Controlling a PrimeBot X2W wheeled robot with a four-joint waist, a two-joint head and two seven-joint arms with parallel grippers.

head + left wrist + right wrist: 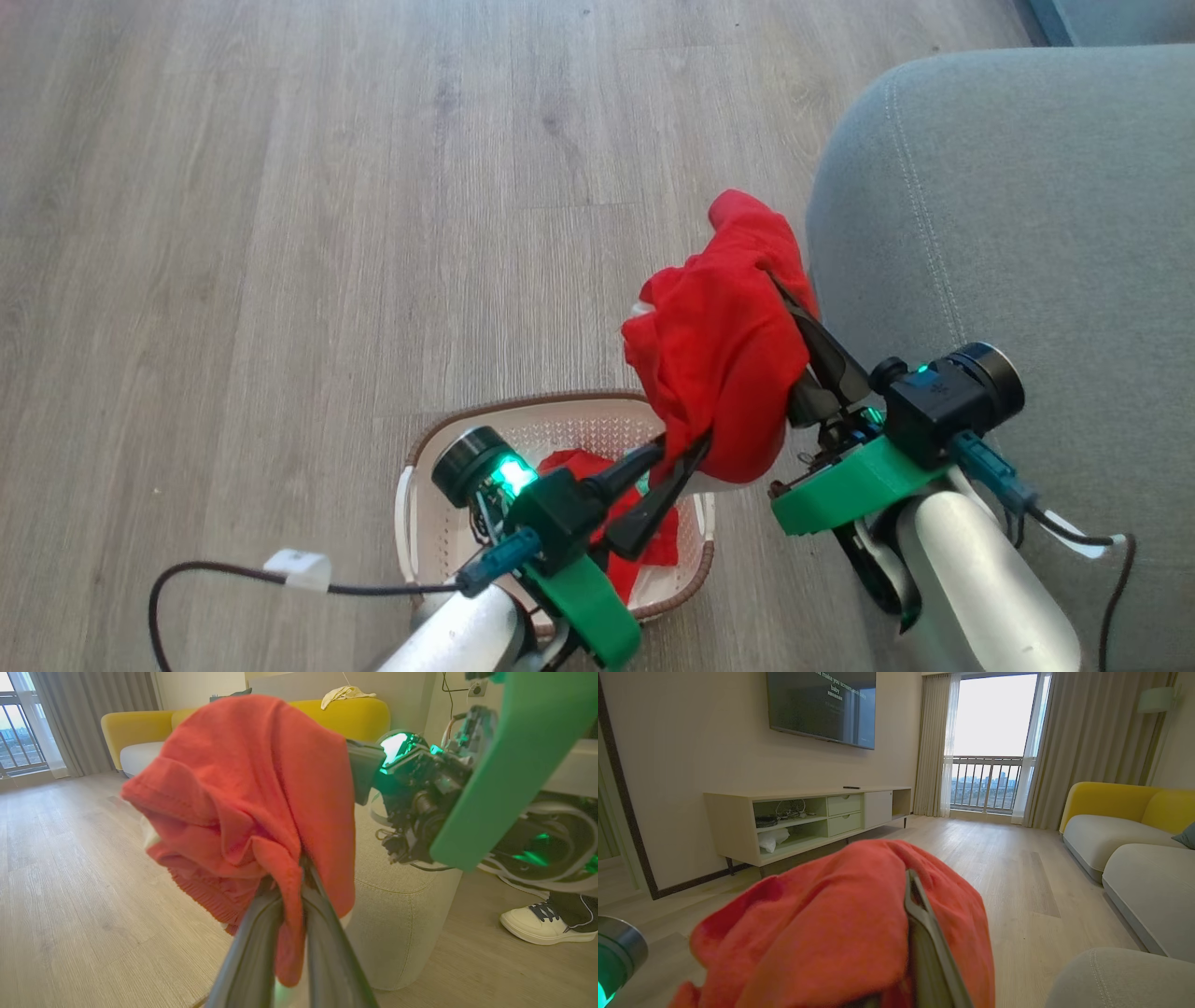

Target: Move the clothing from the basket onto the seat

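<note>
A red piece of clothing hangs bunched in the air above the basket's far right corner, just left of the grey seat. My left gripper reaches up into its lower edge. In the left wrist view its fingers pinch a fold of the clothing, shut on it. My right gripper grips the fabric from the right, shut on the cloth; one finger shows through the clothing. More red clothing lies in the cream basket.
Wood floor spreads left and ahead of the basket. A person's white shoe stands on the floor beside the seat's corner. A yellow sofa and a low TV cabinet stand farther off.
</note>
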